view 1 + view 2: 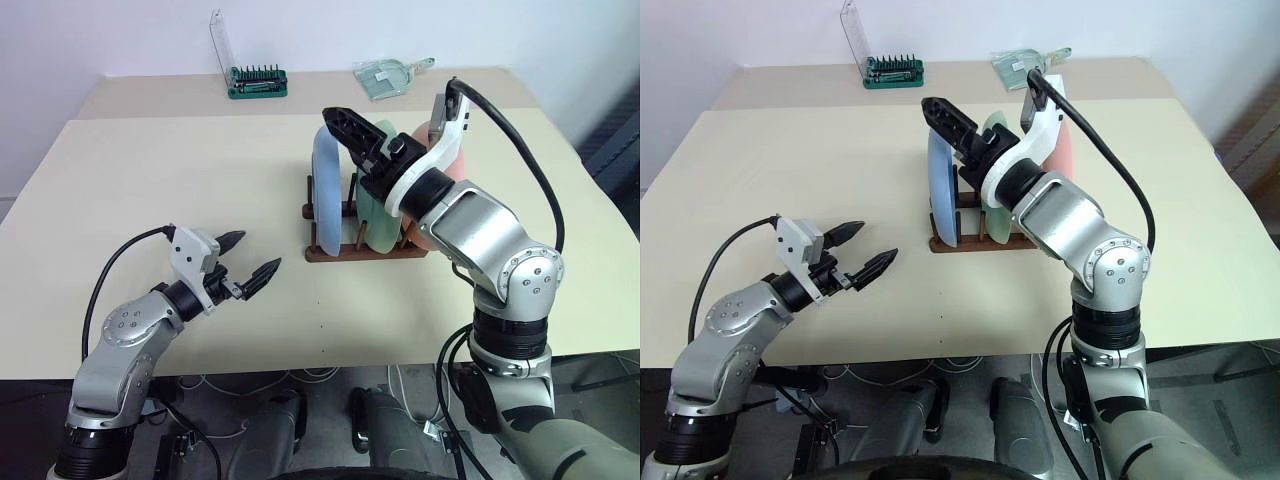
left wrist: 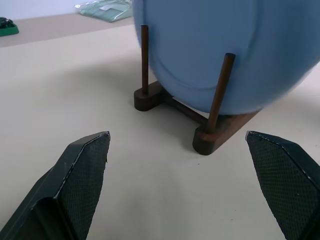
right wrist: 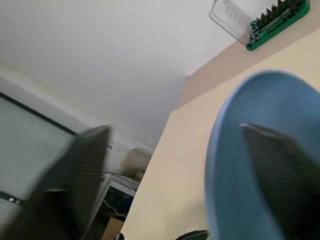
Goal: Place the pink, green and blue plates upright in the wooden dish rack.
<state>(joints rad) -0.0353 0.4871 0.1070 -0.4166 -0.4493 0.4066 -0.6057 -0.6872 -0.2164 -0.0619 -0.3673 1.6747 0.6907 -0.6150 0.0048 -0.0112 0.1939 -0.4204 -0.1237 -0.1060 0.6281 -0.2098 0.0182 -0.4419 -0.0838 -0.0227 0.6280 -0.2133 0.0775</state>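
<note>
The right gripper (image 1: 940,110) hangs just above the top edge of the blue plate (image 1: 322,190), its jaws spread wide and pinching nothing — in the right wrist view one finger (image 3: 280,165) lies across the plate's face and the other well off to the side. The left gripper (image 1: 250,258) hovers low over the tabletop (image 1: 150,180), well short of the rack's end, jaws spread too and empty.

All three plates stand upright in the wooden dish rack (image 1: 330,252): the blue plate at the end nearest the left gripper, the green plate (image 1: 375,220) behind it, and the pink plate (image 1: 1064,150) at the far end, mostly hidden by the right arm. From the left wrist view the blue plate sits between two pegs (image 2: 220,92) and leans on them.

The plates look thin, stiff and light, likely smooth plastic — so slippery under hard fingers and easy to tip, since the pegs alone hold them. The best hold would be the top rim, pinched across its thickness. The rack is small and could slide if a plate is nudged.

The task looks complete.
</note>
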